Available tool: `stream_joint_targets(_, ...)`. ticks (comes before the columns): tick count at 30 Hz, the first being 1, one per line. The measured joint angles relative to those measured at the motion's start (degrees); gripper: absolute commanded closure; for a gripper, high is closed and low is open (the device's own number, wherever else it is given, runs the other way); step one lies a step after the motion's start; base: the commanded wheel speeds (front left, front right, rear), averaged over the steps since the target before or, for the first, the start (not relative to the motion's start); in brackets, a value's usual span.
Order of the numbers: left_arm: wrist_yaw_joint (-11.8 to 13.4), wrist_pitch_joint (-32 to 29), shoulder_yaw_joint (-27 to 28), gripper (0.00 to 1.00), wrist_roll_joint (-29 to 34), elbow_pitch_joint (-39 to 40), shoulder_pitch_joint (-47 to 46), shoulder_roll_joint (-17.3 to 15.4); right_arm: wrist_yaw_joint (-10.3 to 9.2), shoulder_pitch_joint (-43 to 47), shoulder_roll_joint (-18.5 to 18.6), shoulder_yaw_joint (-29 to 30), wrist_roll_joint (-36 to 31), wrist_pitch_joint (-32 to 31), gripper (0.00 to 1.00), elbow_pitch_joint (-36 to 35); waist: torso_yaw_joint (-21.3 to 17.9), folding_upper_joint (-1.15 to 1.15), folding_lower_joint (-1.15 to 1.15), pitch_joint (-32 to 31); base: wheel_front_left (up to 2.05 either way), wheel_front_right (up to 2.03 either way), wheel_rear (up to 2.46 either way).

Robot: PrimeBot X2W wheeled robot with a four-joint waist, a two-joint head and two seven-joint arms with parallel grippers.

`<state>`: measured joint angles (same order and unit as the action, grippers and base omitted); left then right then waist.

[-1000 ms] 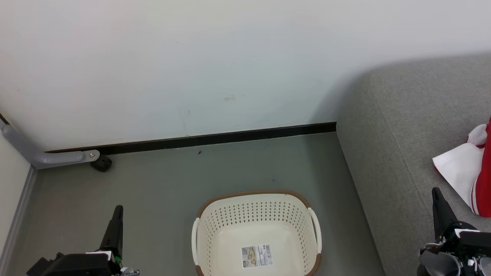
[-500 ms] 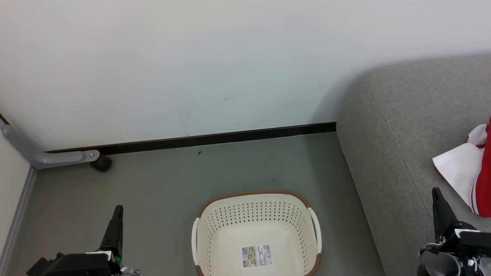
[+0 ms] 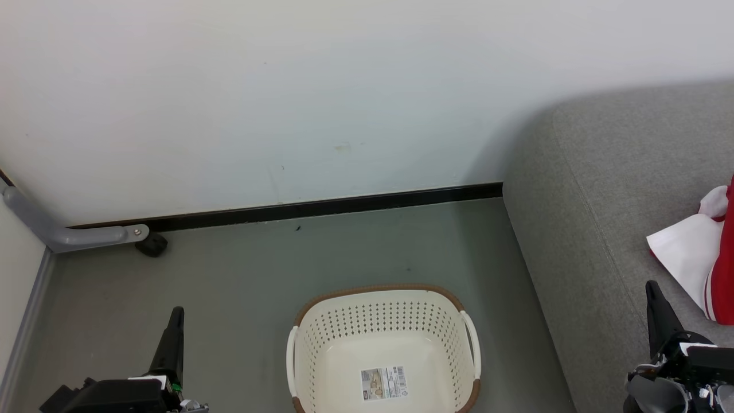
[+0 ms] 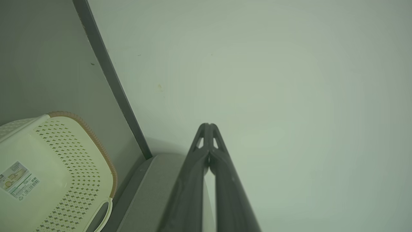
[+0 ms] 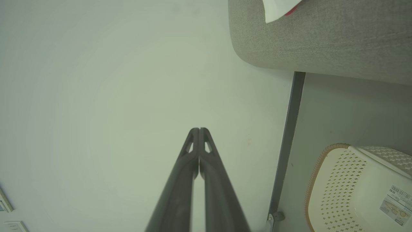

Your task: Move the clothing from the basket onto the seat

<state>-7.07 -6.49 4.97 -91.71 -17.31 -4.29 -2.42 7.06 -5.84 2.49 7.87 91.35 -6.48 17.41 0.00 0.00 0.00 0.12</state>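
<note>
The cream basket (image 3: 383, 298) with a brown rim stands on the floor at the bottom centre, holding nothing but a paper label (image 3: 384, 383). Red and white clothing (image 3: 702, 261) lies on the grey seat (image 3: 608, 183) at the right edge. My left gripper (image 3: 176, 312) is shut at the lower left, over the floor left of the basket. My right gripper (image 3: 651, 285) is shut at the lower right, above the seat just short of the clothing. Both wrist views show the fingertips pressed together: the left gripper (image 4: 209, 124) and the right gripper (image 5: 199, 129), each pointing at the wall.
A pale wall with a black skirting strip (image 3: 321, 207) runs behind the basket. A grey metal bracket (image 3: 69, 232) and a dark caster (image 3: 152, 245) sit at the far left. Bare grey floor (image 3: 258, 269) lies between the wall, basket and seat.
</note>
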Motion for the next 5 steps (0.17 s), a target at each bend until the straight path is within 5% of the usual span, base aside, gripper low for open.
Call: stream_joint_targets(5,0.0,0.0,0.0,1.00,0.0,0.0,0.0,0.0,0.00,0.0,0.0,0.0,0.0,0.0,1.00,0.0,0.0,0.00,0.00,0.0,0.00,0.00,0.00)
